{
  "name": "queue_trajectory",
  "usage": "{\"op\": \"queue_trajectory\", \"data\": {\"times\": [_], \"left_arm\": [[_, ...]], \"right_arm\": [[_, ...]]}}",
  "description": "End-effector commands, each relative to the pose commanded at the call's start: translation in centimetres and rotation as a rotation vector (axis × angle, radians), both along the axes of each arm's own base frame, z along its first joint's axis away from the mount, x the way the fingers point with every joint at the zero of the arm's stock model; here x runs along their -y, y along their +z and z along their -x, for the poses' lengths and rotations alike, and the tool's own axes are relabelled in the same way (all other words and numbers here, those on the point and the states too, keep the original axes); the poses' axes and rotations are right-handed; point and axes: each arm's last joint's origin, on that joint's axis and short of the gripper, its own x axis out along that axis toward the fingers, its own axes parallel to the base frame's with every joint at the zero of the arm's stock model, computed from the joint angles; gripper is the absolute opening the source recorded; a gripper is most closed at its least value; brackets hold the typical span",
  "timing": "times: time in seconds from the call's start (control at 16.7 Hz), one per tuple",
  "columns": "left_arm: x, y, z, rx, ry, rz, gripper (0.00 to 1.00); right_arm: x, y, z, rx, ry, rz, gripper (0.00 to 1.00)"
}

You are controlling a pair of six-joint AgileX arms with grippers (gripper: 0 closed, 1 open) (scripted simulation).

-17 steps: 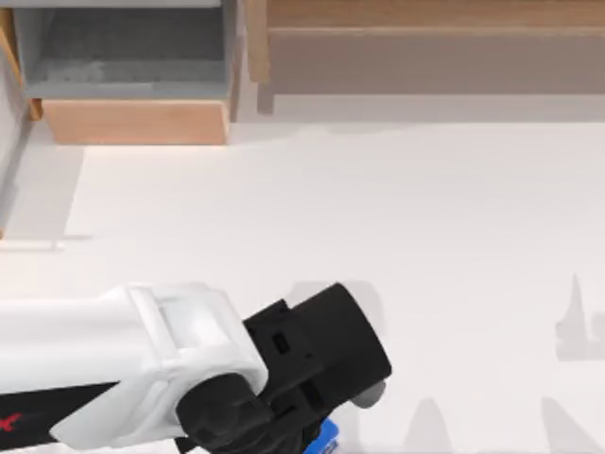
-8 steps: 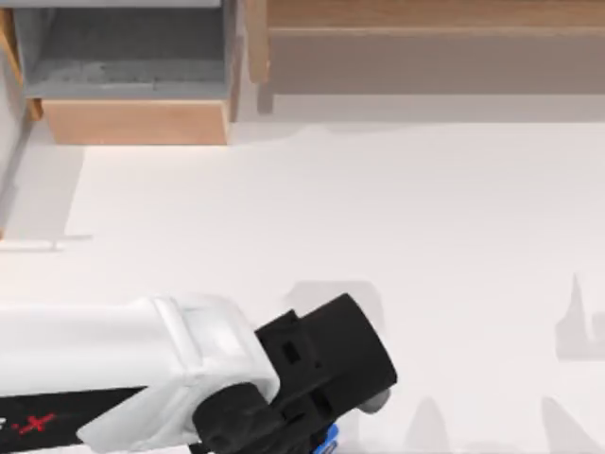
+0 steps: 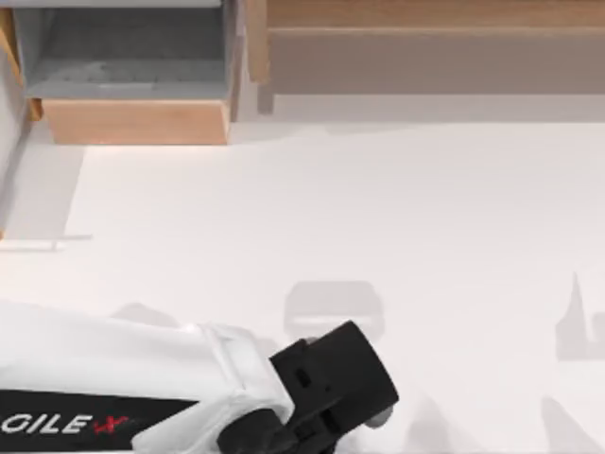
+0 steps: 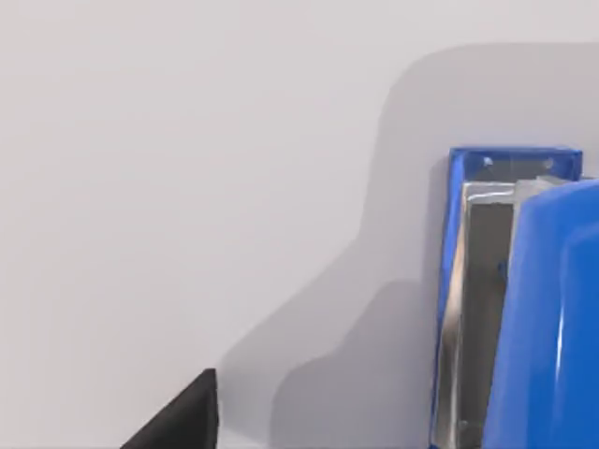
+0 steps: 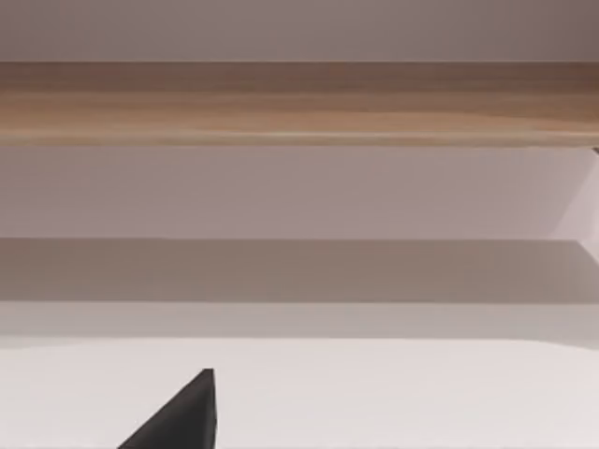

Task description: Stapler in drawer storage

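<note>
Since a second ago the left arm has swung down and toward the table's lower edge, so the blue sliver once visible beneath its wrist in the top view is now covered. The small bright-blue stapler with a grey metal underside (image 4: pixel 524 309) lies on the white table (image 3: pixel 378 208) directly below the left gripper (image 3: pixel 326 430), at about 6 o'clock in the top view; the wrist view places it close beside one dark fingertip (image 4: pixel 182 416). Whether the fingers are spread or closed cannot be told. The boxy drawer with grey interior and light-wood front panel (image 3: pixel 132 121) stands open at 11 o'clock, well apart; the long wooden shelf unit (image 3: pixel 425 47) spans 12 to 2 o'clock. The stapler sits off-centre in the wrist view, so a descent from here could clip its end and skid it away.
</note>
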Motion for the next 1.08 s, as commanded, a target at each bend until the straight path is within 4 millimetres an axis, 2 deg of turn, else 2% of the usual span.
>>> {"op": "queue_trajectory", "data": {"times": [0.12, 0.9, 1.08], "left_arm": [[0.0, 0.0, 0.0, 0.0, 0.0, 0.0, 1.0], [0.0, 0.0, 0.0, 0.0, 0.0, 0.0, 0.02], [0.0, 0.0, 0.0, 0.0, 0.0, 0.0, 0.0]], "right_arm": [[0.0, 0.0, 0.0, 0.0, 0.0, 0.0, 1.0], [0.0, 0.0, 0.0, 0.0, 0.0, 0.0, 1.0], [0.0, 0.0, 0.0, 0.0, 0.0, 0.0, 1.0]]}}
